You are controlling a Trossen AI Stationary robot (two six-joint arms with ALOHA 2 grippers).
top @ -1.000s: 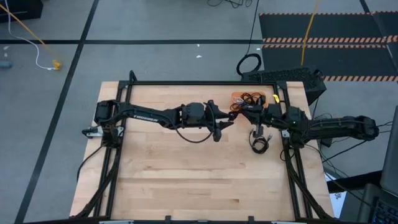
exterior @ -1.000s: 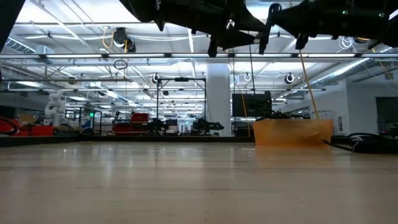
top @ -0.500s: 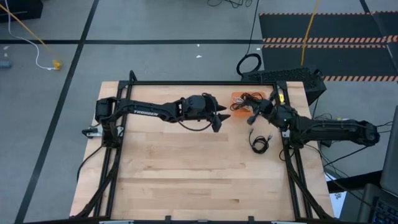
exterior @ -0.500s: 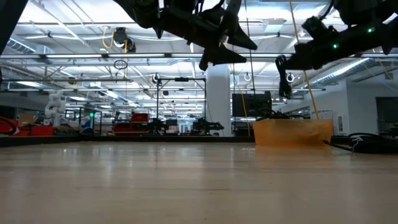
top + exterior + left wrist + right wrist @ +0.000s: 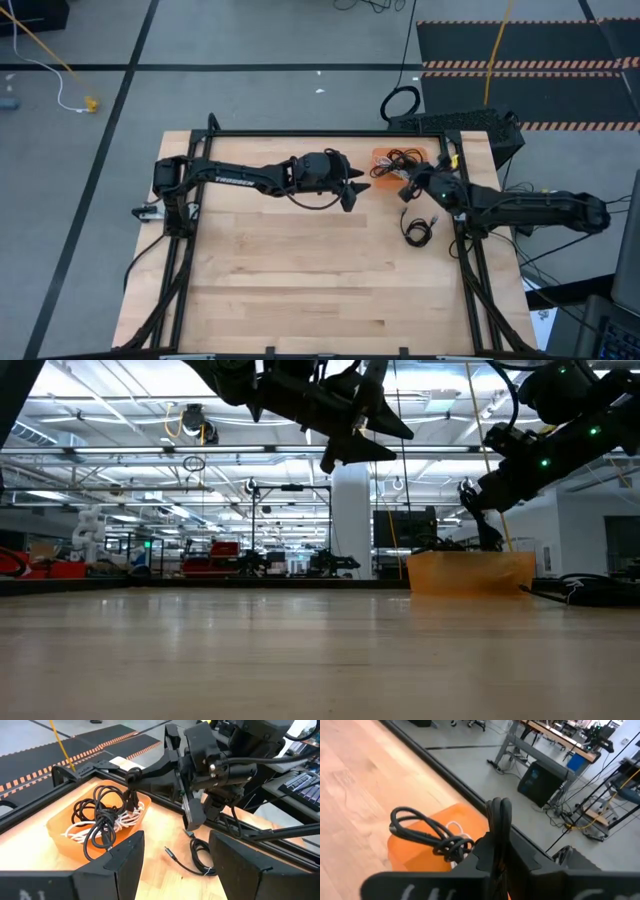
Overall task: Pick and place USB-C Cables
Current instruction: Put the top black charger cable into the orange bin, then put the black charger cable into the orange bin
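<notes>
An orange tray [image 5: 385, 153] stands at the table's far right and holds several black USB-C cables [image 5: 100, 822] and a white one [image 5: 122, 822]. Another black cable [image 5: 418, 231] lies coiled on the wood near the right edge. My right gripper [image 5: 404, 186] hovers over the tray's near side, shut on a black cable [image 5: 132, 799]. My left gripper [image 5: 350, 192] is open in the air to the left of the tray, its fingers pointing toward it. My right gripper pinches a black cable between its two fingers, and a bend of it [image 5: 499, 815] stands out past the fingertips. The fingers slant down toward the tray. The rest of the cable [image 5: 131, 802] hangs below them onto the cables in the tray.
A black frame rail [image 5: 330, 133] runs along the table's far edge just behind the tray. The right arm's base and loose cords [image 5: 500, 215] sit at the right edge. Bare wood [image 5: 300, 280] spreads over the middle and near half of the table.
My right gripper has swung from beside my left gripper's fingertips toward the far edge and come down over the tray. My left gripper drew back a little toward the far edge, then held still. The coil on the wood has stayed put.
</notes>
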